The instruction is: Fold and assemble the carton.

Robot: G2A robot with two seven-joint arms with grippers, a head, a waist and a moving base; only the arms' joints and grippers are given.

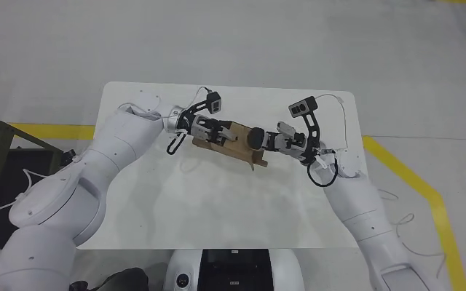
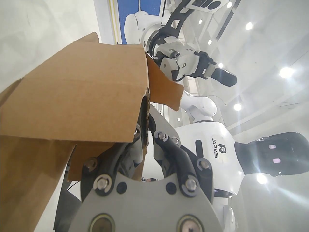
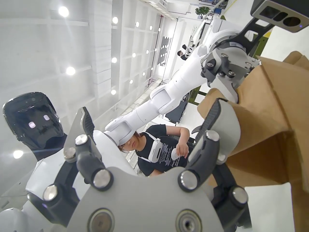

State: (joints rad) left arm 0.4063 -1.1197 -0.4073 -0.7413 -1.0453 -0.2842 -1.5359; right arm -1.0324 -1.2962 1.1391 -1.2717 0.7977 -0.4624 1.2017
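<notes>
**Carton gripped by the left hand, right hand spread open against it**

From above, the brown carton point(image 1: 234, 143) lies slantwise between the two arms over the middle of the white surface point(image 1: 218, 211). The left hand point(image 1: 211, 131) is at one end and the right hand point(image 1: 261, 138) at the other. A small flap sticks out from the carton's edge near the right hand. From this height I cannot tell whether the carton rests on the surface or hangs clear of it, nor how each hand's fingers stand.

The left wrist view settles the first grip. A wall of the carton point(image 2: 72, 97) runs down between the fingers of the left hand point(image 2: 146, 131), which are pressed together on it. One finger point(image 2: 173, 150) is plain to see, while the other is mostly covered by cardboard. Past the carton's corner a loose flap juts toward the right hand point(image 2: 198, 73), seen farther off.

The right wrist view settles the second. The right hand point(image 3: 149, 114) has its fingers spread wide. One finger has its back to the outside of the carton point(image 3: 270, 112). The other finger point(image 3: 83, 121) stands in free air and touches nothing. At the carton's far end the left hand point(image 3: 224, 78) is clamped on the cardboard.

In both wrist views the carton runs off the edge of the frame. Its folds overlap, so how far it is opened into a box is hard to make out.
</notes>
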